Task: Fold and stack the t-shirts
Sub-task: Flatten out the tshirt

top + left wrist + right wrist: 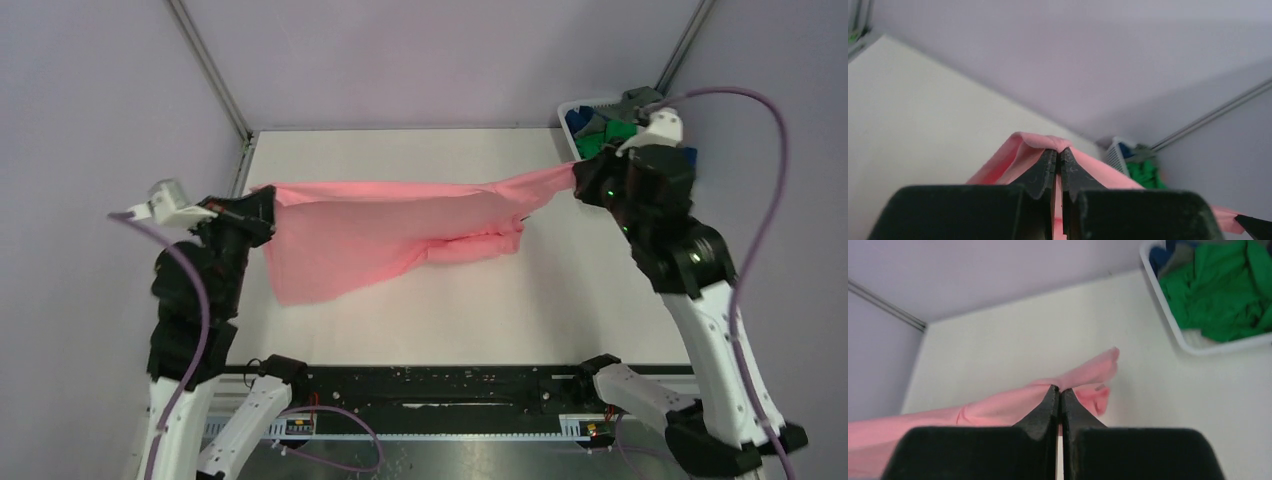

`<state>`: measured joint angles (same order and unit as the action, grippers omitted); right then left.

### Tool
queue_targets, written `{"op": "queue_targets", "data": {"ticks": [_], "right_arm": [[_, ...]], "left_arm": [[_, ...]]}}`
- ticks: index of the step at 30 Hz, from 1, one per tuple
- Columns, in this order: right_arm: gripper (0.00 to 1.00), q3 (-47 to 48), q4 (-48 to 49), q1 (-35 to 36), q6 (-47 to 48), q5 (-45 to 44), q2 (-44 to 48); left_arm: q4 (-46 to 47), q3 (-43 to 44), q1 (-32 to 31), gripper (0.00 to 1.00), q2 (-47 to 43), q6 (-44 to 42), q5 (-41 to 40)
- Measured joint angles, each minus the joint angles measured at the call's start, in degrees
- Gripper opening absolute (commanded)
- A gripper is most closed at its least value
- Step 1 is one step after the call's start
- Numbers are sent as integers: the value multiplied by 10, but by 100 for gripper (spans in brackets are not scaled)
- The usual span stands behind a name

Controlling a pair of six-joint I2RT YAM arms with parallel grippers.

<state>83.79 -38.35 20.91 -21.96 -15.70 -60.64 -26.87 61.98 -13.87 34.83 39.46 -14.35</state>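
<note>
The salmon pink t-shirt (380,235) hangs stretched between my two grippers above the white table (480,310), its lower part sagging toward the table. My left gripper (268,205) is shut on its left end; the left wrist view shows pink cloth (1013,160) draped over the closed fingertips (1048,162). My right gripper (580,180) is shut on the right end; the right wrist view shows the pink cloth (998,407) pinched at the fingertips (1073,402). A bright green t-shirt (600,140) and a blue one (582,122) lie in the basket.
The white plastic basket (568,112) stands at the table's far right corner, right behind my right gripper; it also shows in the right wrist view (1198,347) and the left wrist view (1115,155). Metal frame posts (210,70) rise at the back corners.
</note>
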Motion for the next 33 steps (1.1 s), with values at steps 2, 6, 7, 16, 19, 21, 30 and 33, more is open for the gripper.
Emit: {"op": "queue_targets", "data": {"ticks": [2,6,7,16,19,21,30,33], "right_arm": [[0,38,0,0,13,15,42],[0,114,0,1,36,67,101],[0,136,-1,1,43,83,114],[0,310,-52,1,97,150,115],[0,358,-67,1,115,142,91],[0,378,-68,1,126,122,68],[0,362,-45,-6,160,-13,-130],[0,311,-7,-20,153,-29,-211]], "left_arm": [[18,21,0,0,-30,-5,14],[56,71,0,0,-74,-16,55],[63,88,0,0,-80,-19,68],[87,196,0,0,-86,-35,143],[87,214,0,0,-75,-36,146],[85,218,0,0,-61,-36,143],[37,178,1,0,112,-27,32],[21,136,8,5,206,-19,-7]]}}
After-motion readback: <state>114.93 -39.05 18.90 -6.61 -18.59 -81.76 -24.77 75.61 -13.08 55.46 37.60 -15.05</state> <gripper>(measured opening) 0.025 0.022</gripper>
